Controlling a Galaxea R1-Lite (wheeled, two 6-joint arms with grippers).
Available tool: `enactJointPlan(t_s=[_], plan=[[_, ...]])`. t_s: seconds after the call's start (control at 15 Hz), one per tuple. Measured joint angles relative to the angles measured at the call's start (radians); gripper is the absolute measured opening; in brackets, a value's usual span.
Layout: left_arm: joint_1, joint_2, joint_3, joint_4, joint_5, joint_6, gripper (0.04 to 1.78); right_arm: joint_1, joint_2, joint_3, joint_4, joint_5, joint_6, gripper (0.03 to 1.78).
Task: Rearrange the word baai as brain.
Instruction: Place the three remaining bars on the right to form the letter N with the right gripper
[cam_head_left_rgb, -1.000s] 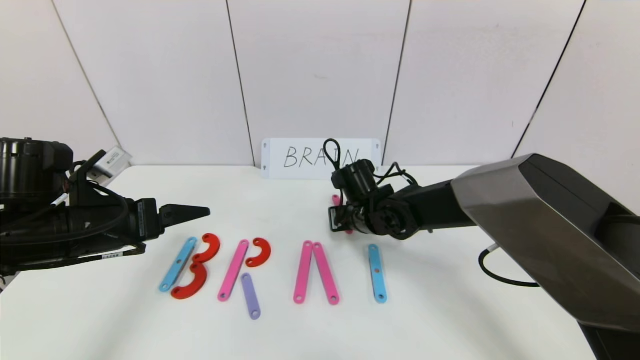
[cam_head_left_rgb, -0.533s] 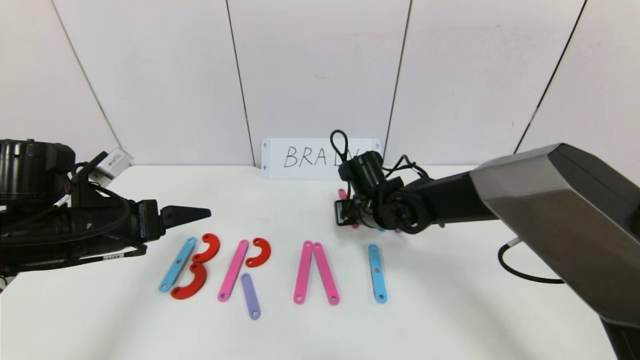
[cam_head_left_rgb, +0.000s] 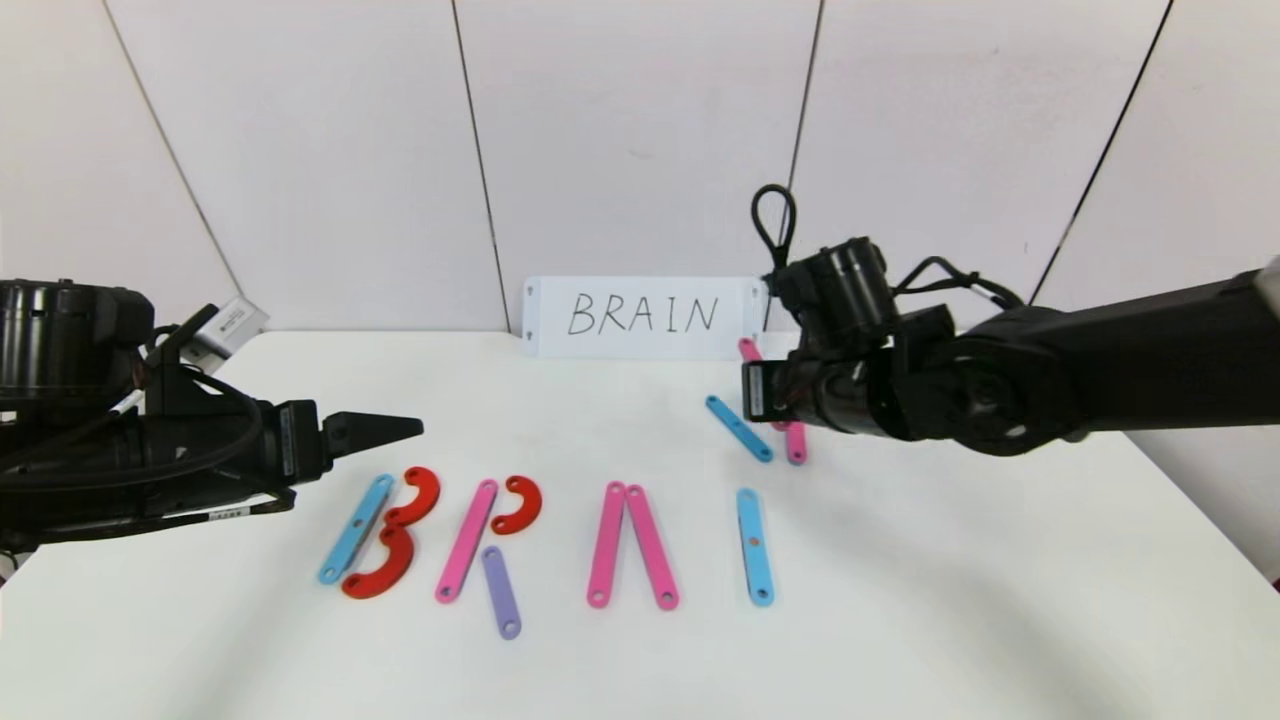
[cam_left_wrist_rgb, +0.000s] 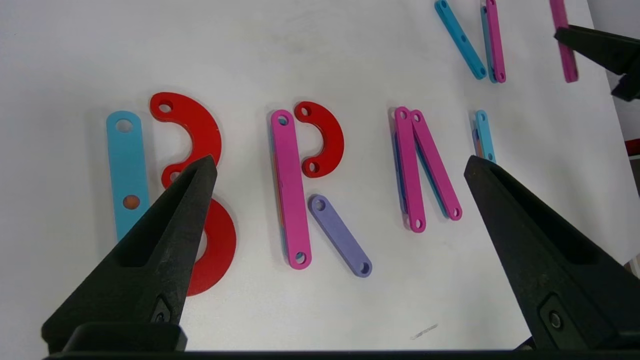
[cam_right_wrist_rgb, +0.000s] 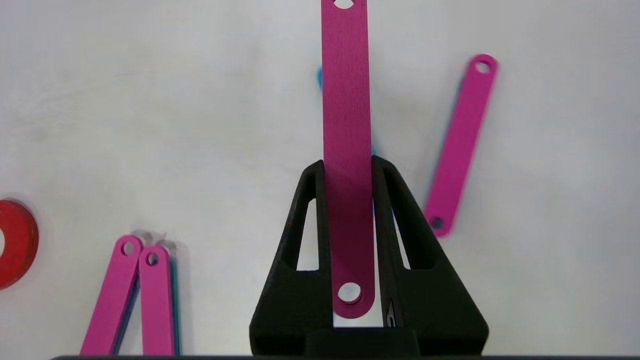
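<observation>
We see the right gripper (cam_right_wrist_rgb: 348, 165) clamped on a flat, matte pink bar (cam_right_wrist_rgb: 346, 125) with a hole near its end, raised above the table, right of the white card (cam_head_left_rgb: 640, 317). The bar's far tip is cut off in the wrist view. Flat-piece letters (cam_head_left_rgb: 545, 545) lie in front of the card. The left gripper (cam_left_wrist_rgb: 340, 167) hangs spread wide, empty.

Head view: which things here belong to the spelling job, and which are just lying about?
Part of the job:
- laid-out letters B R A I
- pink bar clamped in the right gripper
- loose blue bar and loose pink bar behind the I

Just there:
- white BRAIN card, reference only
- left gripper, open, idle
- table
</observation>
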Motion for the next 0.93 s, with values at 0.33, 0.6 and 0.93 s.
enactJointPlan(t_s=[0.33, 0.6, 0.93], plan=[[0.000, 0.005, 0.000, 0.000, 0.000, 0.000, 1.74, -0.035, -0.167, 0.267, -0.012, -0.009, 0.058, 0.28], [-0.005, 0.008, 0.001, 0.001, 0.001, -0.001, 1.74, -0.040, -0.200, 0.434, -0.045, -0.019, 0.120, 0.28], [-0.008, 0.015, 0.001, 0.001, 0.002, -0.002, 1.74, -0.022, -0.173, 0.513, -0.091, -0.018, 0.145, 0.28]])
